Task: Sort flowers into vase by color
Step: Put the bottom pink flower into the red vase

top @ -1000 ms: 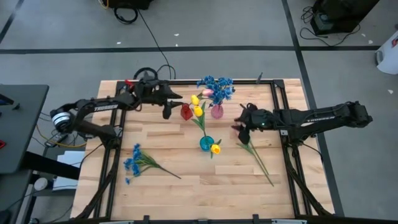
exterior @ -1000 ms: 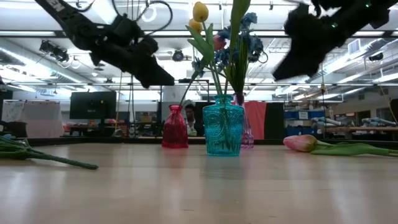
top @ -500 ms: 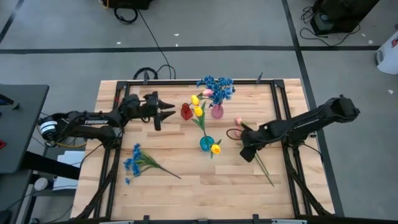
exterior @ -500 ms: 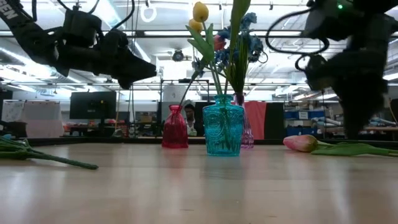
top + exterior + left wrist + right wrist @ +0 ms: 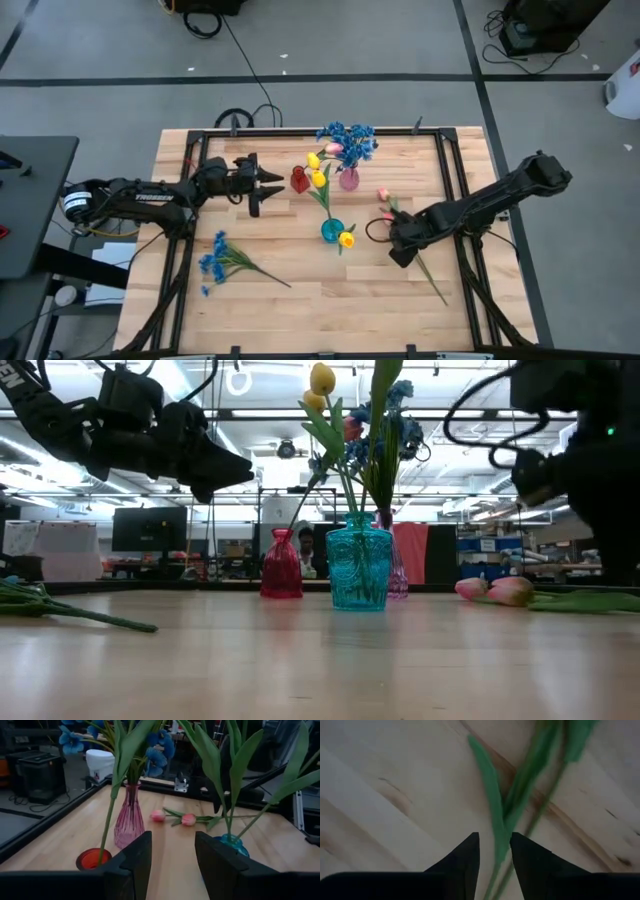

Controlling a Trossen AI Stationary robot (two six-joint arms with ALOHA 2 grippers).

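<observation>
Straddling pink tulip stems [image 5: 512,820], right gripper [image 5: 494,851].

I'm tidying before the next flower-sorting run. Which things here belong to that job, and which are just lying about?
Job:
- pink tulips lying on the table
- blue sprig lying on the table
- teal vase with yellow tulips
- red vase
- pink vase with blue flowers

Lying about:
- black cable on the floor
- white container beyond the table

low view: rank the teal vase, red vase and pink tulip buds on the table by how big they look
1. teal vase, clearly largest, though it stands nearest the camera.
2. red vase, smaller, and farther back.
3. pink tulip buds, smallest, lying on the table by the right gripper.
</observation>
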